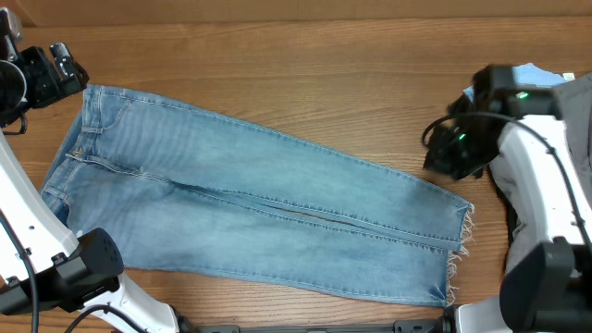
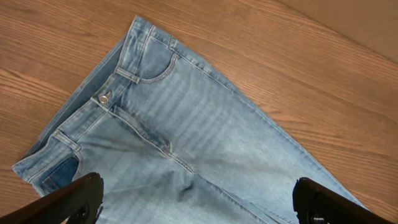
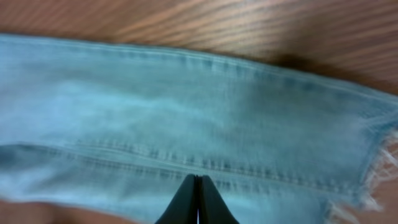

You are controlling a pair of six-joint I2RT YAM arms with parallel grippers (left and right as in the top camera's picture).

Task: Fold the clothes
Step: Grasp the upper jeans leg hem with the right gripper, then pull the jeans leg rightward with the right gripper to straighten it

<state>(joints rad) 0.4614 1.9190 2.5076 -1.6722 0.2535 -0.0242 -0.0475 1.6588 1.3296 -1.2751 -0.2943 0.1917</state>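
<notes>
a: where are the jeans [image 1: 259, 199]?

b: flat on the tabletop [image 1: 305, 65], front side up. the waist is at the left, and the legs run side by side to the right, slanting toward the near edge. the frayed hems [image 1: 460, 245] are at the far right end.

a: and the left pincer [image 2: 199, 202]?

b: wide open. it hangs by the waist end, and from its own camera you look down between the two dark fingers [image 2: 74, 196] onto the button [image 2: 104, 98] and the fly. it's clear of the denim.

a: the right pincer [image 3: 198, 199]?

b: closed, finger pressed against finger. from above it sits by the far edge of the upper leg, near the hems. its camera shows the tips over the seam between the legs, with the fringe off to the right. that view is blurred, so i can't tell whether it touches the cloth.

a: anything else lying about?

b: a blue cloth [image 1: 532, 72] at the far right, partly behind the right arm, and a grey cloth [image 1: 583, 120] at the right edge. both are well apart from the jeans.
</notes>
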